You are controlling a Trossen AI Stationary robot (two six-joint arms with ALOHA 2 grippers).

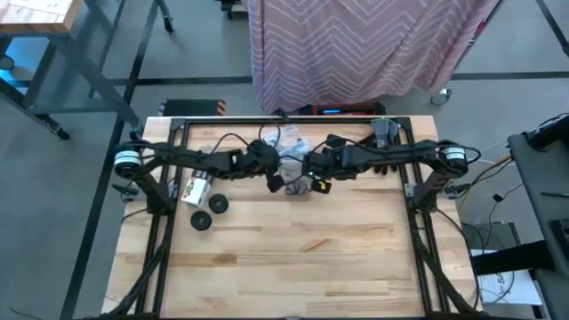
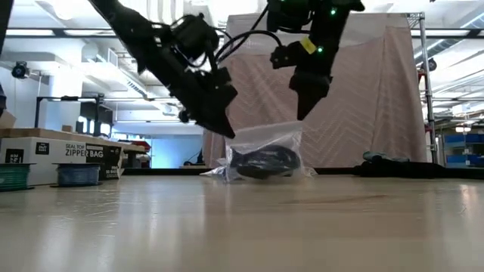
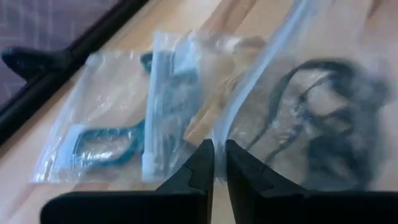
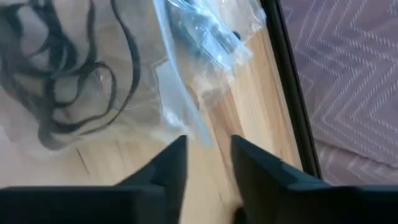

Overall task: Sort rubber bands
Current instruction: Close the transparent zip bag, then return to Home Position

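Both dark arms reach in over the far middle of the pale wooden table (image 1: 293, 258), where a small heap of crinkly clear plastic bags (image 1: 292, 153) lies. The left gripper (image 3: 217, 154) comes down at a slant onto the edge of the nearest clear zip-top bag (image 2: 265, 155), its two dark fingers (image 3: 200, 163) pressed almost together with only a thin slit between them, apparently pinching the bag's upper edge. Inside this bag sits a tangled bunch of thin black rubber bands (image 3: 323, 118), seen in the low view as a dark lump resting on the table inside the upright plastic. Just beside it, in the left wrist view, lies a second flat clear bag (image 3: 106, 134) holding blue-green rubber bands (image 3: 102, 144), and a third clear bag between them shows a tan tint whose contents cannot be made out. The right gripper (image 4: 208, 155) hangs above the same black-band bag from the other side, its fingers (image 4: 171, 163) set apart with bare wood and a strip of the bag's sealed edge showing in the gap; it grips nothing. Nearer the left arm, well apart from the bags, two small black round discs (image 1: 210, 213) and a white labelled box (image 1: 195, 189) rest on the tabletop.
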